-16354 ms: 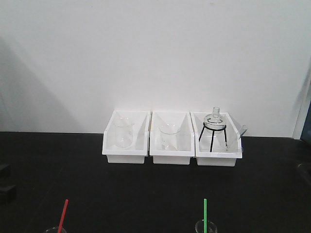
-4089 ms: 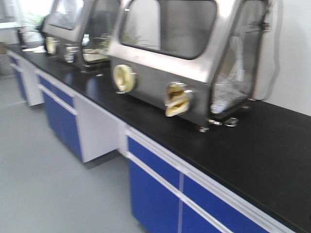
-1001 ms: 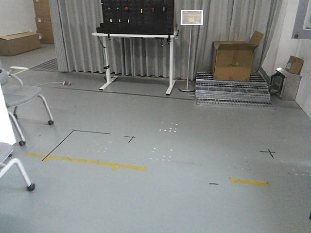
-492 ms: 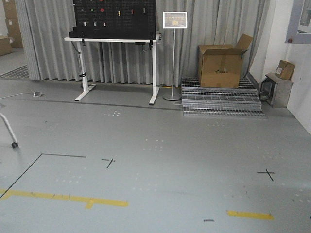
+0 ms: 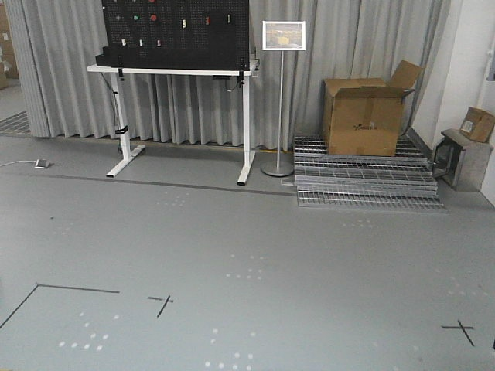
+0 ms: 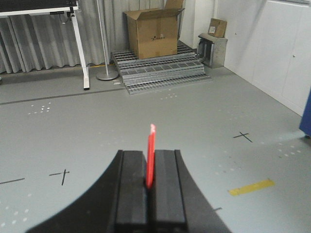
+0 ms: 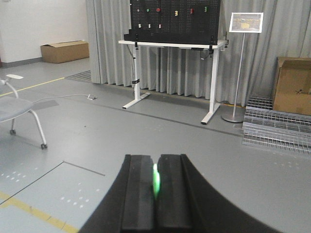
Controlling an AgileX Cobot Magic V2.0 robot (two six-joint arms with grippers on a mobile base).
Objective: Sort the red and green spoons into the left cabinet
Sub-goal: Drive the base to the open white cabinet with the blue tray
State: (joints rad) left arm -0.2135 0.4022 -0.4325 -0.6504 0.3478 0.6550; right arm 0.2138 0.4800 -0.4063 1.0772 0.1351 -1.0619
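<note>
In the left wrist view my left gripper (image 6: 150, 160) is shut on the red spoon (image 6: 151, 153), whose thin end sticks out past the black fingers (image 6: 165, 189) over the grey floor. In the right wrist view my right gripper (image 7: 155, 162) is shut on the green spoon (image 7: 156, 179), of which only a short bright sliver shows between the pads. The left cabinet is out of view in all views. Neither gripper shows in the front view.
A white-legged bench with a black pegboard (image 5: 176, 35) stands before grey curtains, a sign stand (image 5: 280, 93) beside it. An open cardboard box (image 5: 365, 116) sits on stacked metal grates (image 5: 363, 182). A wheeled chair (image 7: 19, 109) is at left. White cupboard doors (image 6: 286, 48) line the right wall.
The front view has kept panning: the bench, sign stand and box have come closer, and the chair and yellow floor tape have left the view. Earlier it showed the lab counter with white bins.
</note>
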